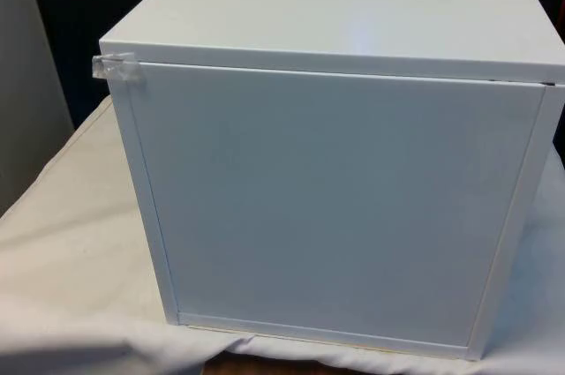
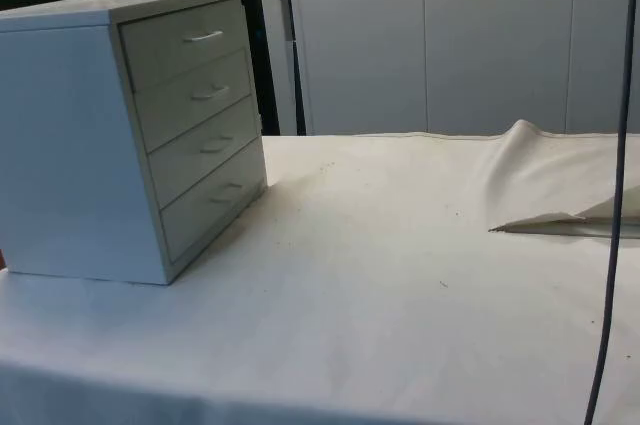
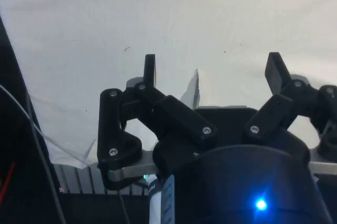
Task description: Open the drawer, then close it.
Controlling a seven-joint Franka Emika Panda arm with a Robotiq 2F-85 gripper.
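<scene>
A white chest of drawers [image 2: 70, 135] stands on the cloth-covered table, at the left in the side view. Its several drawers [image 2: 195, 105] face right there, each with a small white handle [image 2: 203, 37], and all sit flush and closed. In the front view the chest [image 1: 327, 198] turns its plain back panel to the camera. In the wrist view my gripper [image 3: 211, 71] is open, its two black fingertips [image 3: 149, 70] far apart with nothing between them. Only the white cloth lies beyond them.
The white tablecloth [image 2: 380, 275] stretches out in front of the drawers. A raised fold of cloth [image 2: 545, 180] sits at the side view's right, and a dark cable [image 2: 612, 235] hangs there. A scrap of clear tape [image 1: 116, 67] sticks to the chest's top back corner.
</scene>
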